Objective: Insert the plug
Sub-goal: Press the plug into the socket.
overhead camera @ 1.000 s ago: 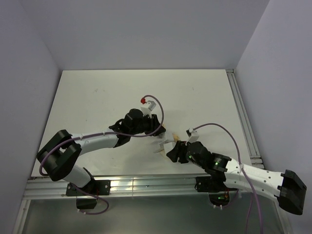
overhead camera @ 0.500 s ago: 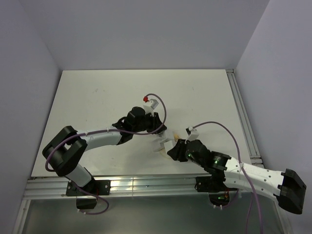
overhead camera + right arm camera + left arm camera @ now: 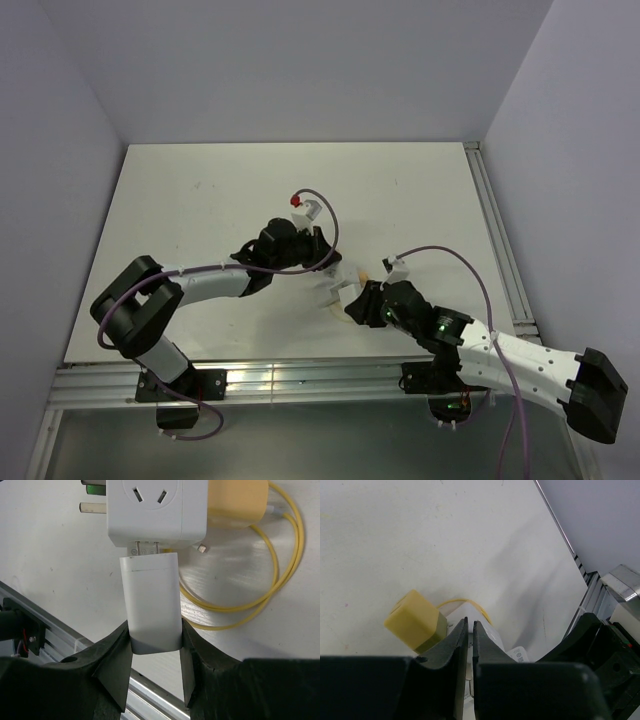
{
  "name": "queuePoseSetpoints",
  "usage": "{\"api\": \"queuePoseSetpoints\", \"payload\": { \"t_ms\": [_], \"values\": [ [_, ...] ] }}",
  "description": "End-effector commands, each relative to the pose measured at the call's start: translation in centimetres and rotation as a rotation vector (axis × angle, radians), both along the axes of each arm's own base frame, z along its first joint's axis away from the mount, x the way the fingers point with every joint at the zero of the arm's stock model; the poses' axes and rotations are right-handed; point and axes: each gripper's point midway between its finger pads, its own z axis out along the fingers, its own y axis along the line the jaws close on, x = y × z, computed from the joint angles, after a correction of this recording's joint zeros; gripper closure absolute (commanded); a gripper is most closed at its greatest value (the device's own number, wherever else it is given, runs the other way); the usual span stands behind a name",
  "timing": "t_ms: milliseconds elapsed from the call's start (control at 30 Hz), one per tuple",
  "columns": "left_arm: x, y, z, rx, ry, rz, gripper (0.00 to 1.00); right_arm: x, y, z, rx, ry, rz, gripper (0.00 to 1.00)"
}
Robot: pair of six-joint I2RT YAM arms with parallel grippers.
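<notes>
While the right gripper [image 3: 153, 642] jaws grasp the white rectangular plastic plug [image 3: 150, 597] by its sides, its metal prongs sit partly in the white square socket adapter [image 3: 157, 510], with a gap showing. Both are over the white desk [image 3: 50, 570] near its front aluminium rail [image 3: 60, 630]. On the left gripper [image 3: 470, 630] the jaws are clenched, tips beside the yellow cube [image 3: 415, 620]; open desk lies beyond.
</notes>
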Motion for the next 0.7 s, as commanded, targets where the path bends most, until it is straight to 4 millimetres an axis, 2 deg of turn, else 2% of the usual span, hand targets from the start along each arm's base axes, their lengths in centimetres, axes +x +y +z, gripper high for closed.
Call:
{"api": "queuePoseSetpoints", "payload": {
  "t_ms": [0,67,200,233,300,333,433,567,667],
  "values": [
    [-3.6,-0.5,-2.0,0.004,0.111,-0.118,0.88,4.0,-0.9,3.4,0.004,-0.143,-0.149,0.76],
    [-3.5,-0.3,-1.8,0.002,0.098,-0.106,0.85,4.0,-1.0,3.4,0.0,-0.145,-0.143,0.76],
    [-2.8,0.8,-0.9,0.019,0.027,-0.054,0.67,3.8,-1.4,3.5,0.002,-0.146,-0.15,0.76],
    [-2.0,1.3,-0.5,0.027,-0.001,-0.01,0.59,3.8,-1.4,3.5,0.007,-0.145,-0.149,0.76],
    [-1.6,2.1,1.2,0.018,-0.076,0.019,0.51,3.7,-1.5,3.8,0.011,-0.147,-0.145,0.75],
    [-1.0,2.7,2.6,0.007,-0.127,0.061,0.49,3.6,-1.5,3.9,0.014,-0.147,-0.139,0.75],
    [-0.5,3.5,4.3,0.019,-0.24,0.067,0.43,3.5,-1.4,4.2,0.018,-0.145,-0.118,0.75],
    [-0.2,2.8,5.8,0.033,-0.333,-0.005,0.4,3.4,-1.0,4.1,0.016,-0.137,-0.085,0.75],
    [0.1,1.9,6.8,0.017,-0.402,-0.063,0.33,3.2,-1.0,3.9,-0.008,-0.12,-0.073,0.75]
  ]
}}
